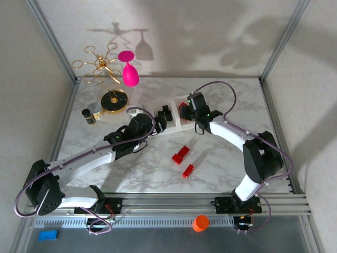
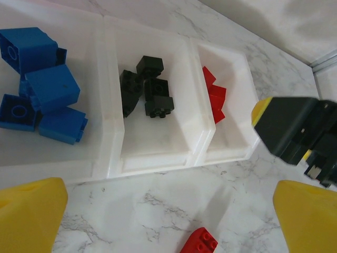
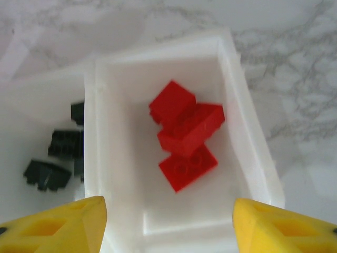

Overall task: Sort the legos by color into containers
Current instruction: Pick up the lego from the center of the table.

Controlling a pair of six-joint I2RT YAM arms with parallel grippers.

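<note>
The right hand [image 3: 168,226] hangs open and empty, directly over three red bricks [image 3: 187,137] in the end box of the tray [image 3: 247,105]. The left hand [image 2: 168,221], also open, has loose red bricks off to one side; I would move it over one, lower it straight, then close gently.

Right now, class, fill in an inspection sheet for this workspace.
Surface: white marble table top, three red plastic bricks loose.
Job's things: translucent white three-compartment tray holds blue bricks, black bricks, red bricks, sorted by colour.
Clutter: gold wire stand, pink glass, two jars; orange round cap and blue block off the marble.
Pincers: left pincer open, empty, near tray; right pincer open, empty, above red bricks.
Cables: purple cables along both arms.
Surroundings: aluminium frame posts, walls.
</note>
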